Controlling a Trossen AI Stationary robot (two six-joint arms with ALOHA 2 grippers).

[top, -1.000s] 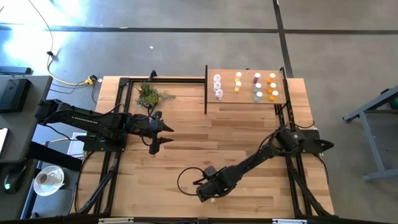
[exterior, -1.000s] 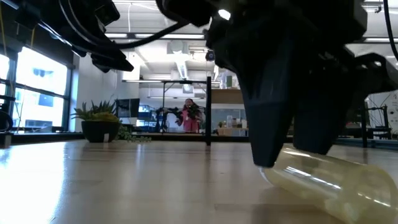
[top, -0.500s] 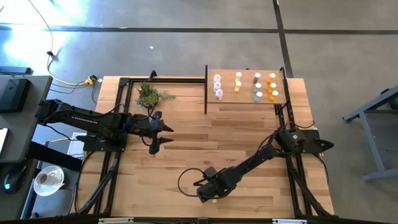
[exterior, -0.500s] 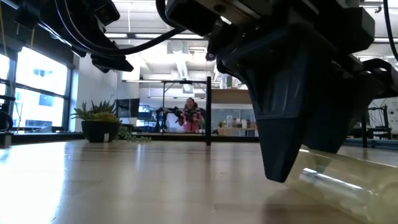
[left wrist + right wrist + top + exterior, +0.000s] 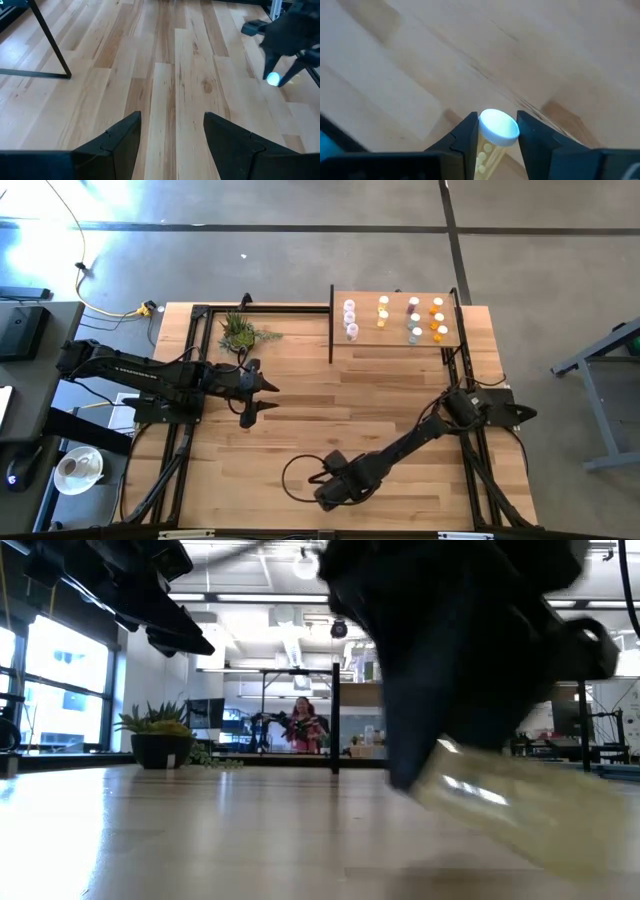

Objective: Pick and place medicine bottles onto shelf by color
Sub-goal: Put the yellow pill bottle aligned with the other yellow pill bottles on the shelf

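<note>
Right gripper [image 5: 335, 492] sits low at the near middle of the table [image 5: 300, 420], fingers [image 5: 465, 135] pinched on a yellow pill bottle [image 5: 492, 140]; the right wrist view shows the white cap wedged between them with pills inside. Low view gives a blurred dark mass over the same bottle [image 5: 500, 805], now tilted, cap end raised; a second ago it lay flat on the wood with the fingers spread around it. Left gripper [image 5: 252, 397] hovers mid-table left, fingers wide apart, nothing between them. Shelf [image 5: 395, 318] at far right holds rows of sorted bottles [image 5: 395, 318], potted plant [image 5: 240, 332] near its left. Bare planks lie between the grippers and the shelf; held bottle is close to the near table edge.
</note>
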